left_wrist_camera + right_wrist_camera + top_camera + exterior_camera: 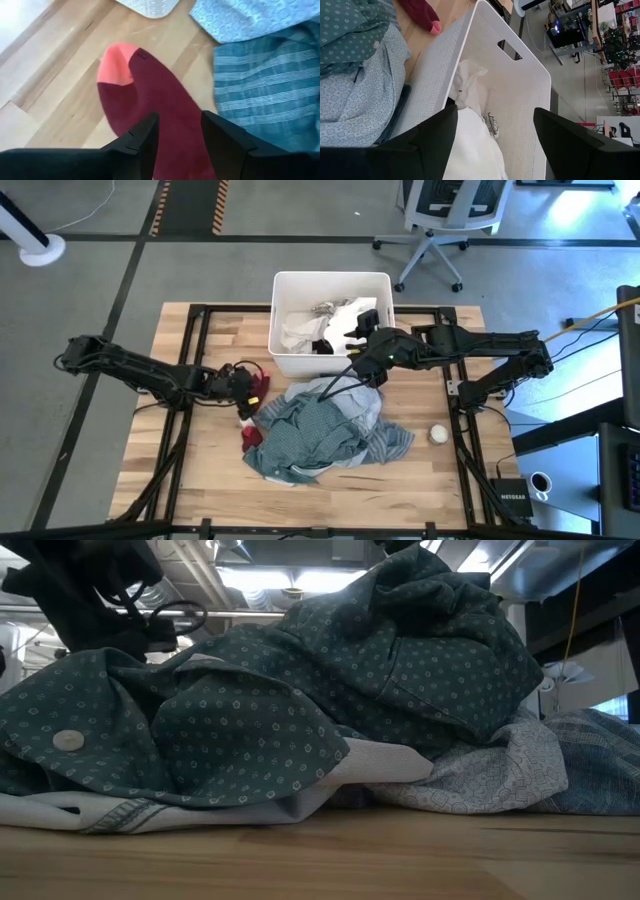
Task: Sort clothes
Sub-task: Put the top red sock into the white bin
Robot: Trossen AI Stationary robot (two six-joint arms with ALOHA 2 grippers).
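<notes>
A pile of clothes (320,425) lies mid-table: blue-grey striped shirts and a green dotted shirt (300,710). My left gripper (245,385) is at the pile's left, part open above a dark red sock with a pink toe (150,85). Another red piece (250,435) lies at the pile's left edge. My right gripper (345,340) is open over the white tub (285,285). Its fingers stand on either side of a white piece (470,145) lying in the tub among white and black pieces. My left gripper holds its two fingers apart over the dark red part (177,125) of the sock, away from the toe. The fingers hover above the sock. Its pink toe end (117,62) reaches out beyond the fingertips on the wooden table.
A small white ball (438,434) lies on the table to the right of the pile. The tub stands at the table's far middle, its perforated wall (520,65) with a handle hole. An office chair (440,220) stands beyond the table.
</notes>
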